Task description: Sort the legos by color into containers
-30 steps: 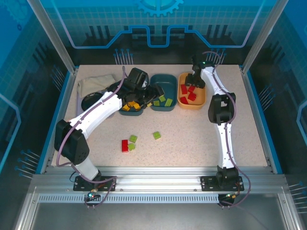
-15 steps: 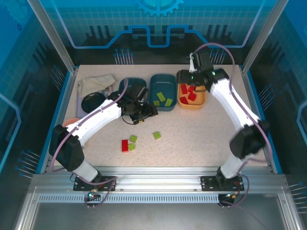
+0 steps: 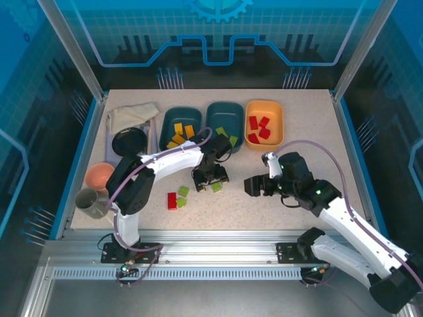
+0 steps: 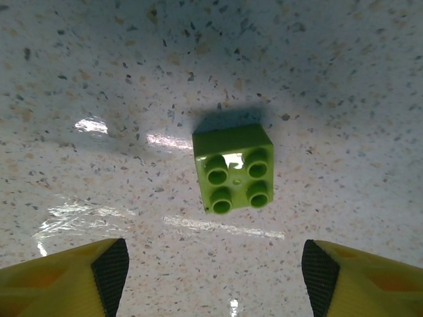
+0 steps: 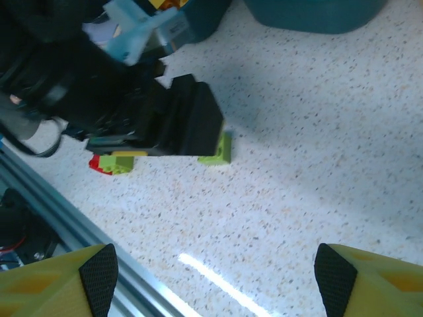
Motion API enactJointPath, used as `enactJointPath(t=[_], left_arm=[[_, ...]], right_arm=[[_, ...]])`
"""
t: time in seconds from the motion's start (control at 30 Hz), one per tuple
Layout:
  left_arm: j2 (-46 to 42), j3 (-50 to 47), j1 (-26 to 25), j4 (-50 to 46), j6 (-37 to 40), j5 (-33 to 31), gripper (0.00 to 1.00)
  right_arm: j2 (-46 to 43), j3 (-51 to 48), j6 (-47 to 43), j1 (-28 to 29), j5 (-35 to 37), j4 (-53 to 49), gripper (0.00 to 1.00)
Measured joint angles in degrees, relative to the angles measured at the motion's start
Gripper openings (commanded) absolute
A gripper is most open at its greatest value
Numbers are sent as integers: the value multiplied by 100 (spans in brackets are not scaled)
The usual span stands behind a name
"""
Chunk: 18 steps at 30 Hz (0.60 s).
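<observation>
A light green lego (image 4: 234, 168) lies studs-up on the speckled table, just ahead of my open left gripper (image 4: 211, 277), which hovers low over it (image 3: 210, 177). This lego (image 3: 216, 187) also shows under that gripper (image 5: 152, 112) as a green edge (image 5: 218, 150). Two more green legos (image 3: 182, 196) and a red one (image 3: 172, 201) lie to its left. My right gripper (image 3: 253, 187) stands open and empty over bare table to the right (image 5: 215, 277). Of the containers, the left teal tub (image 3: 182, 110) holds orange-yellow legos, the middle teal tub (image 3: 225, 104) green ones, the orange tub (image 3: 264, 103) red ones.
A black round dish (image 3: 129, 140), a crumpled cloth (image 3: 132, 115), a pink bowl (image 3: 100, 175) and a grey cup (image 3: 89, 201) line the table's left side. The metal front rail (image 5: 73, 218) runs close below the right gripper.
My left gripper has come from the left teal tub down to the green lego at mid-table. My right arm swung from the orange tub to the table's near middle, and its jaws widened.
</observation>
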Motion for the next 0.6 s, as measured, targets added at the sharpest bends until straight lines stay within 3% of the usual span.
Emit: enactJointPath(t=[0.17, 0.6], left_arm=[[415, 289, -2, 0, -188, -17, 71], [743, 466, -4, -63, -337, -212, 46]], right_arm=[[-341, -68, 138, 37, -2, -155, 81], [-348, -105, 157, 42, -90, -238, 81]])
